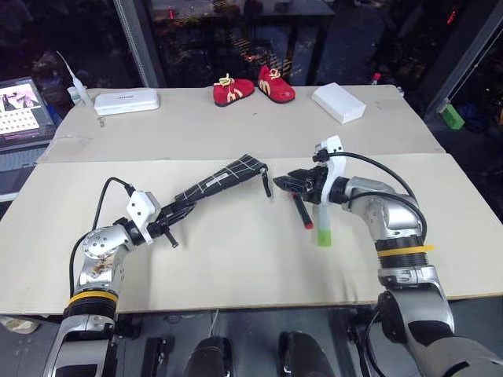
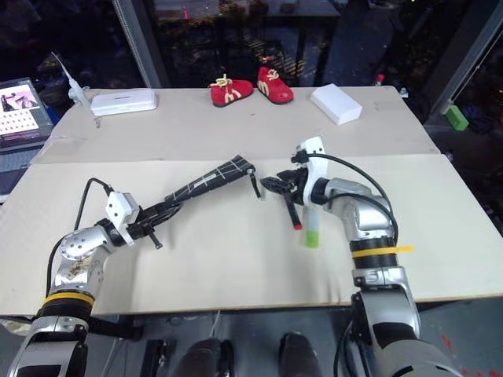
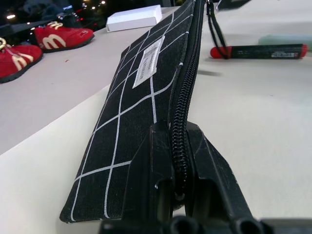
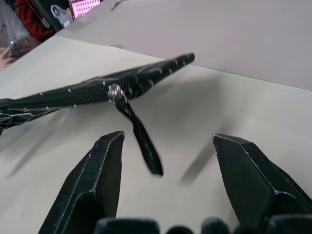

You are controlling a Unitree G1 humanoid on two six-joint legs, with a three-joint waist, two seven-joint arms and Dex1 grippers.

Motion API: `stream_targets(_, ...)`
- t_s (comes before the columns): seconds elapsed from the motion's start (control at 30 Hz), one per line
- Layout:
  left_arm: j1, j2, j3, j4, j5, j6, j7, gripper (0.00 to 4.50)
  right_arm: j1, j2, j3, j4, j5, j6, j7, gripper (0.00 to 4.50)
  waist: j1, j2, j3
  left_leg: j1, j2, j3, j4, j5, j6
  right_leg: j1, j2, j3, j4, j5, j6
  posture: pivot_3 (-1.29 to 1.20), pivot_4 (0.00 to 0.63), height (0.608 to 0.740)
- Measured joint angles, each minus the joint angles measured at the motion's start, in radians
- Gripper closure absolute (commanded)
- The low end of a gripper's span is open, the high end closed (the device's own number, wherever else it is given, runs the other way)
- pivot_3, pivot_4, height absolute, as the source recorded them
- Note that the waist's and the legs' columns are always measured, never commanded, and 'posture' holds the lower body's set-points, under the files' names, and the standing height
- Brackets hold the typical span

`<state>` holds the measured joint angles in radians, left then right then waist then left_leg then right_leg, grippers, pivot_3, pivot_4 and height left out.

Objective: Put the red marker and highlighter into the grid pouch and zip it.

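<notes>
Black white-gridded fabric pouch (image 1: 220,179) hangs pinched in the left claw (image 1: 169,212) — right claw (image 1: 284,184), spread empty, could miss its swinging zipper strap (image 4: 141,139).

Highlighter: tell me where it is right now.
In the left eye view the highlighter lies on the cardboard tabletop, right of centre, just below the right gripper and beside the red marker.

silver arms with yellow bands, black cables looping to white wrist housings; left gripper (image 1: 169,232) and right gripper (image 1: 284,184) have black, wedge-shaped fingers.
</notes>
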<state>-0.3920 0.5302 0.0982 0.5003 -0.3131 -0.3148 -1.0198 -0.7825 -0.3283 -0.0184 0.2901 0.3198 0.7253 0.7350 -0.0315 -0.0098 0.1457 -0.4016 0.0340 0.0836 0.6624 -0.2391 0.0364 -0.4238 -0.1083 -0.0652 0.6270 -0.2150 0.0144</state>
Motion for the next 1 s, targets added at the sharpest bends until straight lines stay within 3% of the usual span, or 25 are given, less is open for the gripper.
stream_targets(0.47,0.003,-0.025,-0.003,-0.017,0.002,0.028,0.017,4.5,-0.093,0.094,0.051,0.189,-0.056,-0.113,-0.021,1.29,0.007,0.0,0.0,0.0,0.0,0.001,0.0,0.0,0.0,0.0,0.0,0.0,0.0,0.0,0.0,0.0,0.15,0.74)
stream_targets(0.57,0.009,-0.025,-0.004,-0.02,0.002,0.028,0.015,4.5,-0.109,0.101,0.051,0.234,-0.064,-0.154,-0.017,2.02,0.008,0.0,0.0,0.0,0.0,0.001,0.0,0.0,0.0,0.0,0.0,0.0,0.0,0.0,0.0,0.0,0.15,0.74)
stream_targets(0.8,0.013,-0.025,-0.004,-0.026,0.002,0.028,0.015,4.5,-0.108,0.099,0.082,0.265,-0.073,-0.194,0.063,4.47,0.007,0.0,0.0,0.0,0.0,0.001,0.0,0.0,0.0,0.0,0.0,0.0,0.0,0.0,0.0,0.0,0.15,0.74)
stream_targets(1.0,0.021,-0.026,-0.003,-0.026,0.002,0.024,0.016,4.5,-0.107,0.078,0.16,0.252,-0.115,-0.219,0.145,4.47,0.007,0.0,0.0,0.0,0.0,0.001,0.0,0.0,0.0,0.0,0.0,0.0,0.0,0.0,0.0,0.0,0.15,0.74)
